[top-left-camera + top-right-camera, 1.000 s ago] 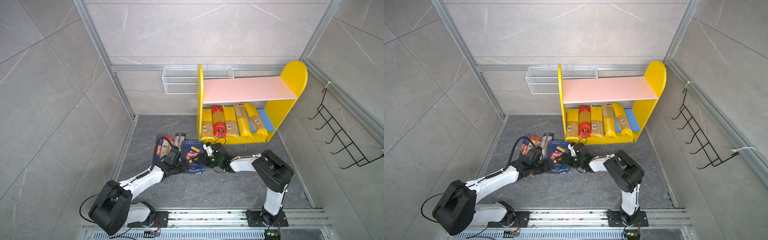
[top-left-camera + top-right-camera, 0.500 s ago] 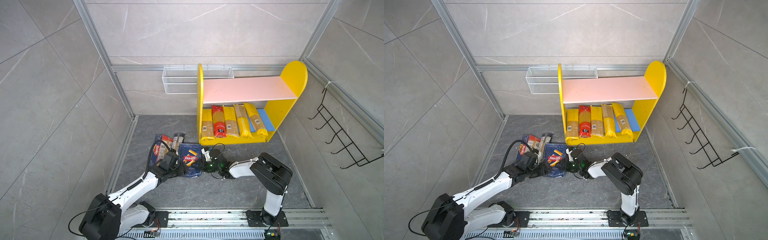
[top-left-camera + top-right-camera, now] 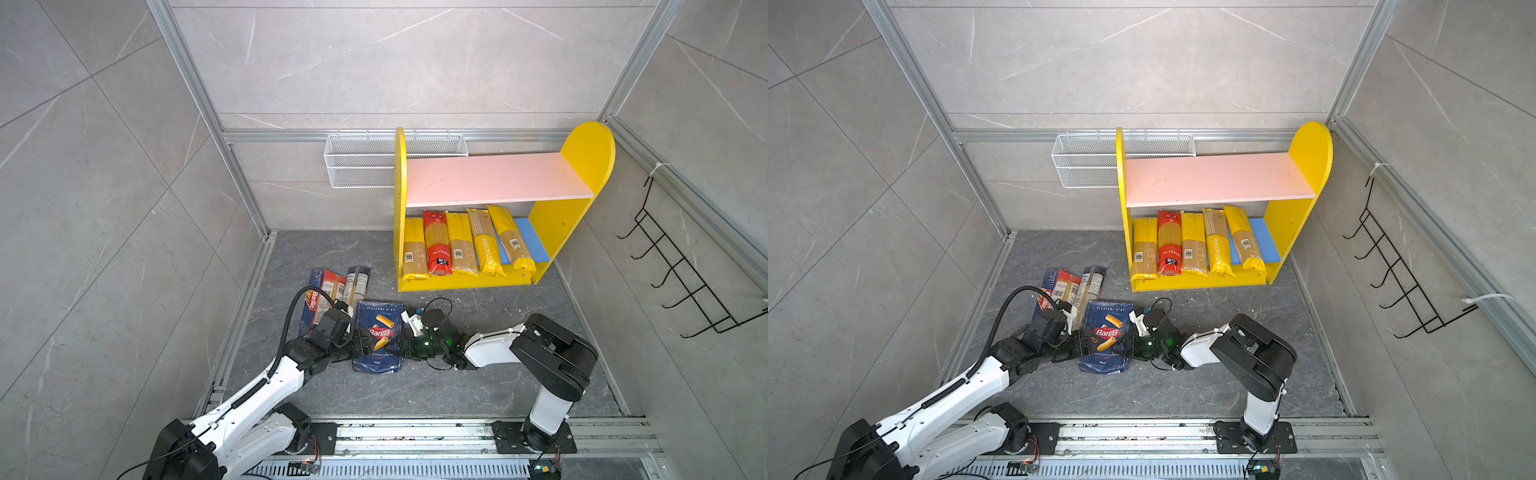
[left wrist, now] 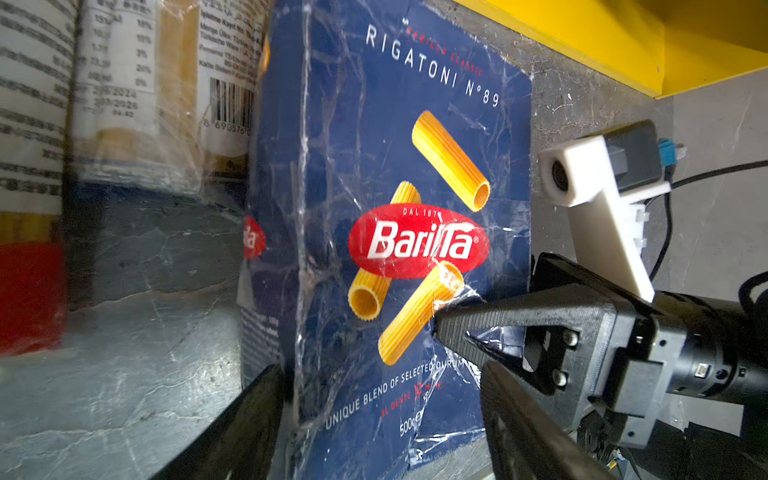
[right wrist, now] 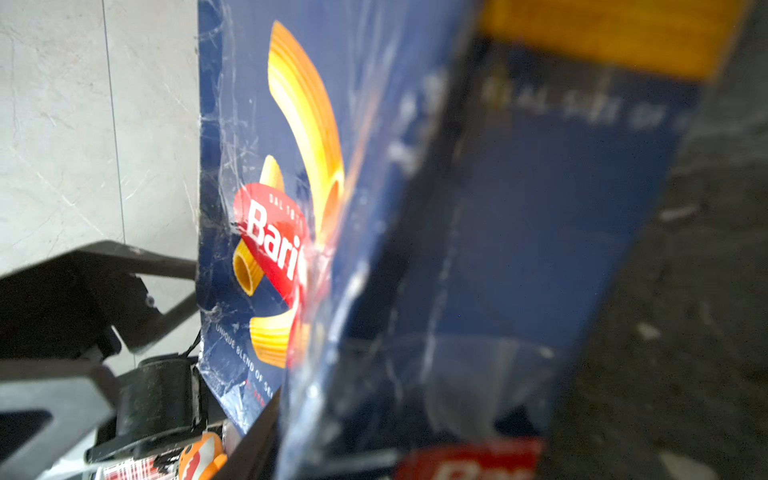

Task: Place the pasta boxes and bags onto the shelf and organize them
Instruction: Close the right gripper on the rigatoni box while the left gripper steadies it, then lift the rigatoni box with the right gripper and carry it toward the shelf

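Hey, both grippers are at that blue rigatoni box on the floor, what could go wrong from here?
The right gripper seems to pinch only the side edge of the rigatoni box; lifted, it could swing or slip.
The left gripper, open, sits close across the box; the two could clash.
Five bags nearly fill the blue lower board; the wide box may knock them.
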Tool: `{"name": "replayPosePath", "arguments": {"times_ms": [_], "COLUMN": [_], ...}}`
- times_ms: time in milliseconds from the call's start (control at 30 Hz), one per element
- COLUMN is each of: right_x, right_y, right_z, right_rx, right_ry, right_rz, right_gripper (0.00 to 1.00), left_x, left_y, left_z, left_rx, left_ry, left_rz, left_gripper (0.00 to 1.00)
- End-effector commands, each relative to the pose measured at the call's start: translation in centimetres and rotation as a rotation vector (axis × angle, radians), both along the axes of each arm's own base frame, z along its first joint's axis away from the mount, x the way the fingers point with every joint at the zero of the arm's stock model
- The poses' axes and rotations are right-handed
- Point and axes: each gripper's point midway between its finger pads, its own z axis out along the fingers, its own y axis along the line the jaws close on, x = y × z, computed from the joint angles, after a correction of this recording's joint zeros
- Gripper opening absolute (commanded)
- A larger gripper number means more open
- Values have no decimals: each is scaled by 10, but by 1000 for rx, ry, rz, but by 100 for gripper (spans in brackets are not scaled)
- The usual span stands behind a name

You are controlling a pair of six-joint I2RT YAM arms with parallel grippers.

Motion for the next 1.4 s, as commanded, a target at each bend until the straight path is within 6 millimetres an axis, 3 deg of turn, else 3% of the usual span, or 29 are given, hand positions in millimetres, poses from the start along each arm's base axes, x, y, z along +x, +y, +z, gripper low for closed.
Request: {"name": "replayPosePath", "arguments": {"times_ms": [0,367,933,1000,1067,1367], "right_x": [-15,-11,-25,-29,-33,-48], "right_y": [6,-9,-27,-31,-35,-58], "right_z": [25,51,99,105,112,151], "right_rx": [99,113,138,133,129,92], "right_ry": [-12,-48,-100,-108,-117,-188], "right_rz": [80,72,91,94,99,104], "right_gripper": [36,31,28,28,28,29], "left_x": [10,6,8,8,6,1], "left_y": [0,20,23,26,29,44], "left_z": [32,49,54,58,62,84], "left_rx": [-21,29,46,55,63,85], "left_ry": [-68,-98,-107,-116,-125,-176], "left_rz": [35,92,104,107,110,135], "left_gripper": [77,77,78,84,100,100]}}
